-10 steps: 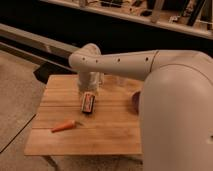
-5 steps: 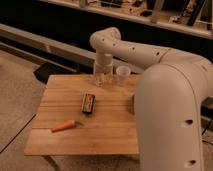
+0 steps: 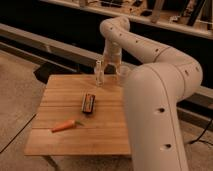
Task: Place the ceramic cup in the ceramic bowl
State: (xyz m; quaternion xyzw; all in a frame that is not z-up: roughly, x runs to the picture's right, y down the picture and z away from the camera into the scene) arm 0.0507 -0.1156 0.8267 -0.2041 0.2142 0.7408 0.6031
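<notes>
The ceramic cup (image 3: 122, 75) is a small pale round cup standing at the back right of the wooden table (image 3: 60, 100), partly behind my arm. My gripper (image 3: 111, 63) hangs from the white arm just above and left of the cup, between it and a slim clear bottle (image 3: 99, 74). The dark purple ceramic bowl is hidden, probably behind my arm's large white body on the right.
A flat black box (image 3: 89, 103) lies near the table's middle. An orange carrot (image 3: 65, 126) lies at the front left. My arm (image 3: 160, 100) covers the table's right side. A dark ledge and shelving run along the back.
My arm has lifted and swung back, so the gripper moved right, to between the bottle and cup. The cup now shows.
</notes>
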